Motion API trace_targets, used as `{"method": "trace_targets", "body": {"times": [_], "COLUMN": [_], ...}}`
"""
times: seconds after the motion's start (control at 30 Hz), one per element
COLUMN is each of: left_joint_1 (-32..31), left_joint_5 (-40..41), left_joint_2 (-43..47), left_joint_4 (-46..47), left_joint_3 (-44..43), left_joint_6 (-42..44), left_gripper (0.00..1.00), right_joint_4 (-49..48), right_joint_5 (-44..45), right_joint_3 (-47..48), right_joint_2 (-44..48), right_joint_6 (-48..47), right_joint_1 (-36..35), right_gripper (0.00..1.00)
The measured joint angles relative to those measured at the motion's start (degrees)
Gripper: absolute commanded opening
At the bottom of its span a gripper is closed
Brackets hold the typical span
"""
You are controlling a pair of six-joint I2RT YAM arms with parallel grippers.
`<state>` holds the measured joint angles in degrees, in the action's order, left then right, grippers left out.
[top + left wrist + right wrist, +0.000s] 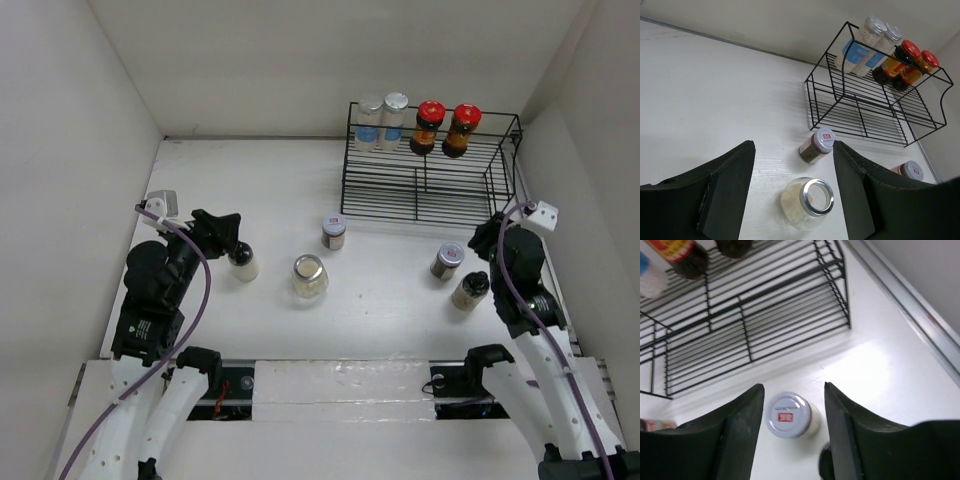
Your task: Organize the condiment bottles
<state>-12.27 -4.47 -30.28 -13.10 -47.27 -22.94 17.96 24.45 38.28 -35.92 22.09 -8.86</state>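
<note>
1. Four condiment bottles line the top shelf of the black wire rack (430, 190) at the far right of the table (260, 190). Two blue-labelled clear bottles (395, 118) stand on the left of the row and two red-capped dark bottles (430, 125) on the right.
2. Five more stand upright on the table in front of the rack. A silver-lidded spice jar (334, 232) sits near the rack's front left corner, with a wide glass jar (309, 276) just nearer the arms.
3. The left gripper (228, 235) is at the table's left with its jaws spread and nothing between them. A black-capped white bottle (242, 262) stands just beside it. The wrist view shows the wide jar and the spice jar ahead of the fingers, well apart from them.
4. The right gripper (793, 386), jaws also spread and empty, hangs near the rack's front right corner. A second silver-lidded jar (788, 416) shows through the gap between its fingers. A black-capped brown jar (470, 290) stands just beside that jar, close to the right arm.
</note>
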Motion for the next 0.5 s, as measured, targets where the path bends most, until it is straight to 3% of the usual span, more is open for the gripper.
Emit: {"method": "trace_targets", "body": {"times": [0.17, 0.5], "left_joint_1": [0.0, -0.52], "left_joint_5": [0.15, 0.48], "left_joint_2": [0.48, 4.2], "left_joint_4": [0.0, -0.22], "left_joint_3": [0.0, 0.0], "left_joint_6": [0.0, 0.02], "left_gripper": [0.61, 0.63], "right_joint_4": [7.54, 19.21], "right_joint_5": [4.87, 3.61], "right_joint_3": [-0.02, -1.7], "right_joint_2": [1.97, -2.27], "right_joint_6": [4.72, 12.74], "right_joint_1": [-0.81, -2.03], "right_gripper": [0.57, 0.54]}}
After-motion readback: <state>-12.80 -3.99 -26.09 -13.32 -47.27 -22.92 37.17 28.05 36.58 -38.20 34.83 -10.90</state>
